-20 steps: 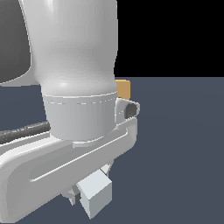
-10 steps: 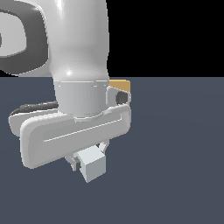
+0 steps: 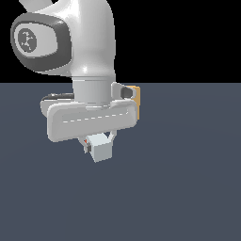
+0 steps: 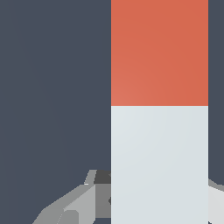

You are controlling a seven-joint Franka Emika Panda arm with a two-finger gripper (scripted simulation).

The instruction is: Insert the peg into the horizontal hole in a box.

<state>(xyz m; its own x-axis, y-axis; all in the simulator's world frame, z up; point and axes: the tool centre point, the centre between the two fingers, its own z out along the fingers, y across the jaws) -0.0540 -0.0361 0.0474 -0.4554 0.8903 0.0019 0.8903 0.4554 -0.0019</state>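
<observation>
Exterior view is showing the grey-fingered gripper [image 3: 99, 142] gripping the long white-grey, red-tipped square peg [image 3: 100, 150], now lifted higher than a second ago. Behind the arm, the tan-orange box [image 3: 136, 101] is peeking out further; its hole is probably hidden, so alignment is pending.

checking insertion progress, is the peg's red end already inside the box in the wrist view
No: the peg shows its red end, running out of the top of the frame, against bare dark floor, with no box around it.
</observation>
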